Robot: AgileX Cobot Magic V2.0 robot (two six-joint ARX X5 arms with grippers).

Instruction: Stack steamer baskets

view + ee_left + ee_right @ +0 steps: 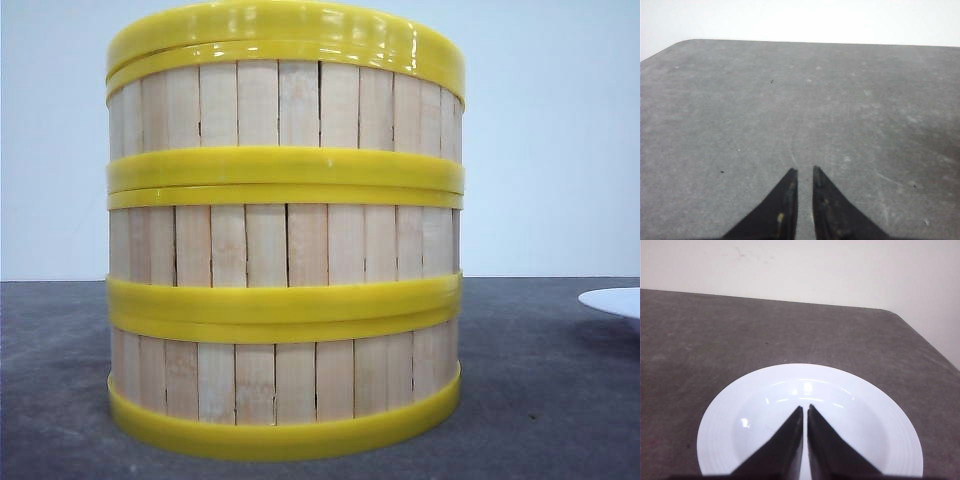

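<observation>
The left hand [805, 172] is clenched on nothing, its two black fingers nearly meeting, above bare grey tabletop [790, 110]. The right hand [805, 410] is likewise clenched and empty, its fingers almost touching, poised over a round white plate [865, 435] lying flat on the tabletop. In the front view, three steamer baskets [285, 235] stand stacked in one upright column on the tabletop, close to the camera, pale wooden slats between glossy yellow bands. The plate's edge shows well to their right.
</observation>
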